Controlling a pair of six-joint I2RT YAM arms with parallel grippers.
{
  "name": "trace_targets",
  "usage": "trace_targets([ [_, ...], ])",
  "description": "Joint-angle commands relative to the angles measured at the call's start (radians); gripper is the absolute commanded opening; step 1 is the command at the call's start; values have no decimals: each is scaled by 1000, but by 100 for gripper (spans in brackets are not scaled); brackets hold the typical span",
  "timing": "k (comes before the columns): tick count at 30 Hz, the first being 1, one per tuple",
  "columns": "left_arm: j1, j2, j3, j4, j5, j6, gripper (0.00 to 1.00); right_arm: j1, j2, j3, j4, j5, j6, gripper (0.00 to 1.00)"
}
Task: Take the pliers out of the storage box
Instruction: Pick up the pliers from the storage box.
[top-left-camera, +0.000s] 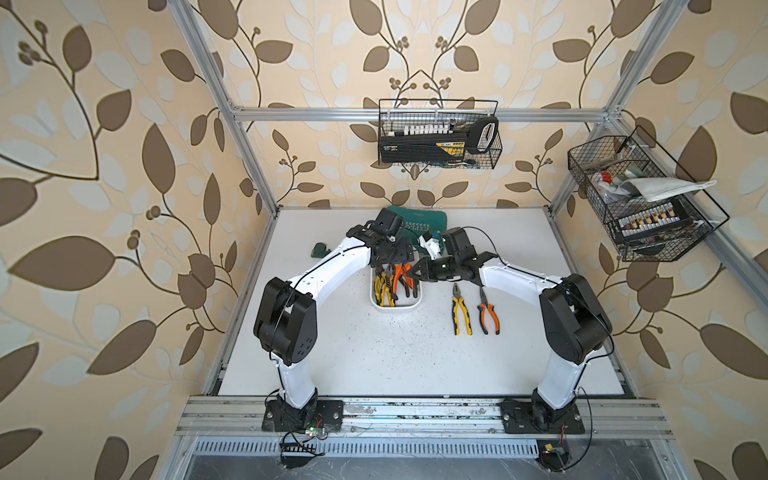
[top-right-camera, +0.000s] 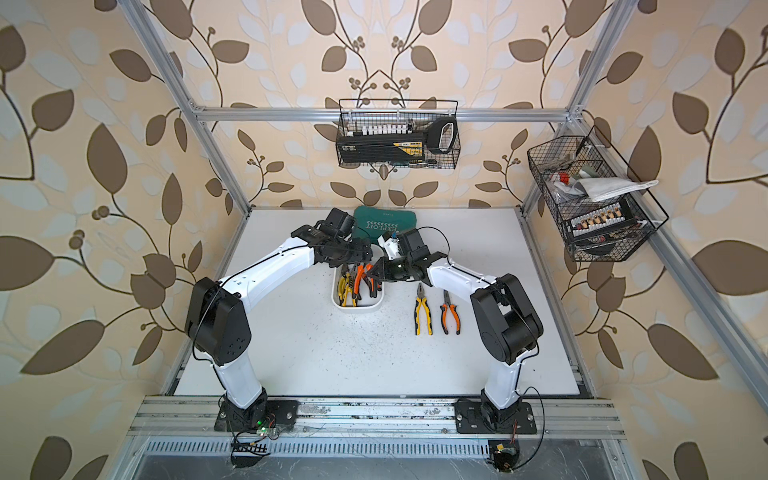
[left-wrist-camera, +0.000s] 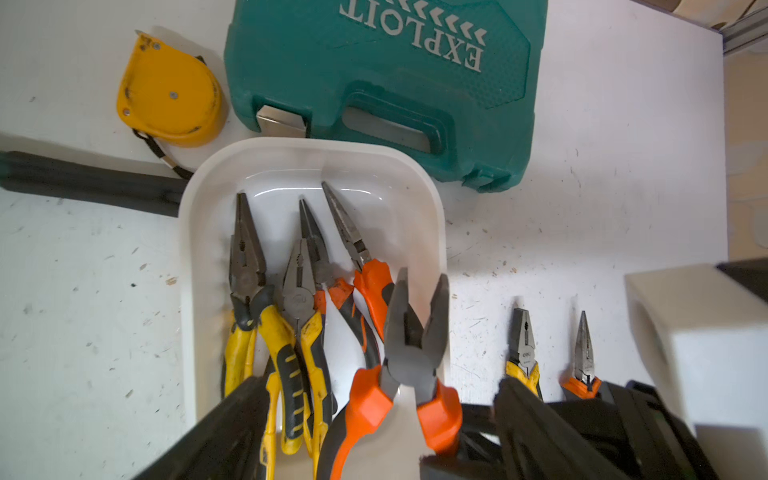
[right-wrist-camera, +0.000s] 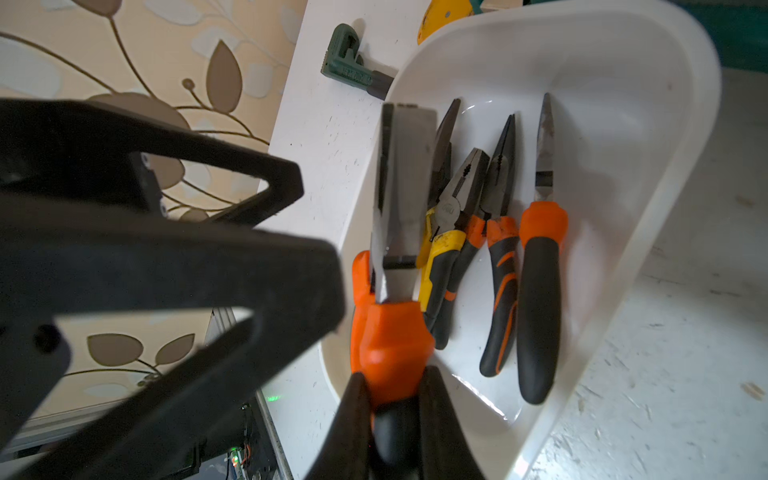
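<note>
- Done: two pliers lie flat on the table, right of centre in both top views. They are side by side and just apart: a yellow-and-black combination pair and an orange-and-black needle-nosed pair.
- In transit: my right hand is clamped on the handles of an orange-handled combination pair. This pair hangs above the storage box with its jaws parted. I judge it lifted but not yet carried clear.
- My left hand is spread wide over the same box and grips nothing.
- Left to do: four pliers lie inside the box, at the centre of the frame in both top views, noses toward its upper edge. By my count, less than half of the task is finished.
- Box: smooth, glossy white plastic with rounded corners and low plain walls.
- Plier heads: dull dark steel. Three are blunt with serrated jaws and the others taper to fine points; one long nose is mottled.
- Handles: moulded sleeves in yellow or orange with black inlays. The yellow ones are scuffed.
- Table: matt white, speckled and scratched.
</note>
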Motion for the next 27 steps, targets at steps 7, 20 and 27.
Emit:
trace_targets([
  [7,7,81,89,20,43,19,73,-2,-72,-19,58,-46,0,0],
  [20,7,53,85,25,43,12,39,-3,-51,-27,50,-42,-5,0],
  [27,7,48,85,20,48,12,19,-1,-49,-27,49,-41,-5,0],
])
